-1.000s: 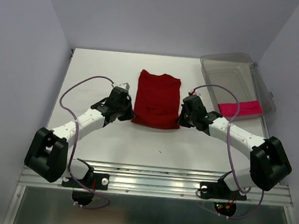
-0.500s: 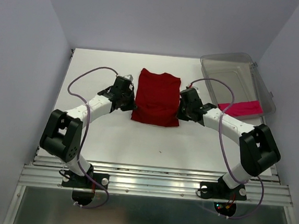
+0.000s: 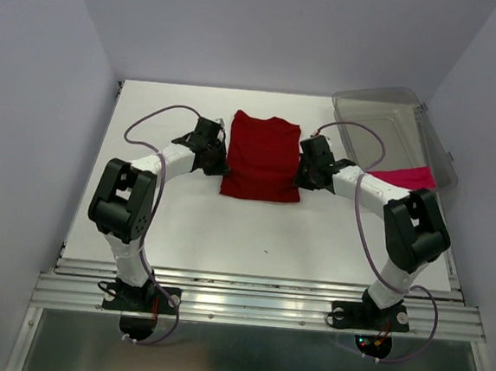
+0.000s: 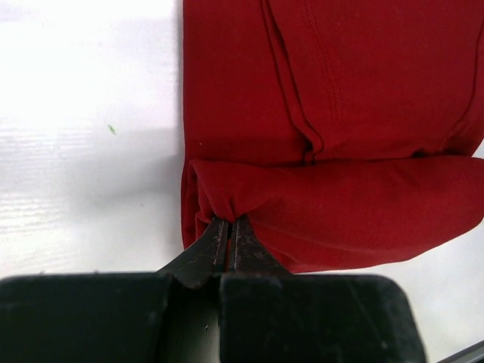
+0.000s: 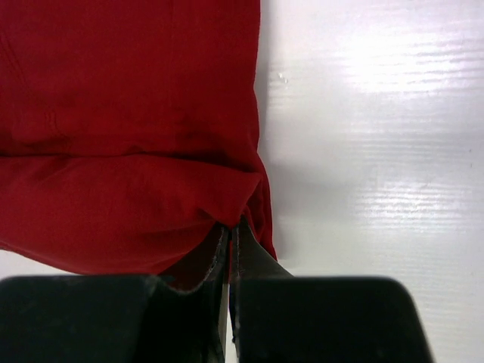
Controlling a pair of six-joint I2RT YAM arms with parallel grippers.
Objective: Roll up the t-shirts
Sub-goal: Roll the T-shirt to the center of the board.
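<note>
The crimson red t-shirt point(image 3: 263, 156) lies folded in a narrow strip on the white table, its near end turned over into a fold point(image 4: 340, 208). My left gripper point(image 3: 219, 153) is shut on the fold's left corner point(image 4: 229, 221), and my right gripper point(image 3: 304, 166) is shut on its right corner point(image 5: 231, 227). Cloth bunches between both pairs of fingertips. The magenta-pink t-shirt point(image 3: 402, 176) lies as a small roll in the clear bin at the right.
A clear plastic bin point(image 3: 393, 120) stands at the back right of the table. Purple cables loop over both arms. The white table point(image 3: 253, 229) reaches to a metal rail at the near edge.
Both grippers have moved away from the arm bases with the shirt's near edge, turning it over onto the shirt. The red strip looks shorter than a second ago.
</note>
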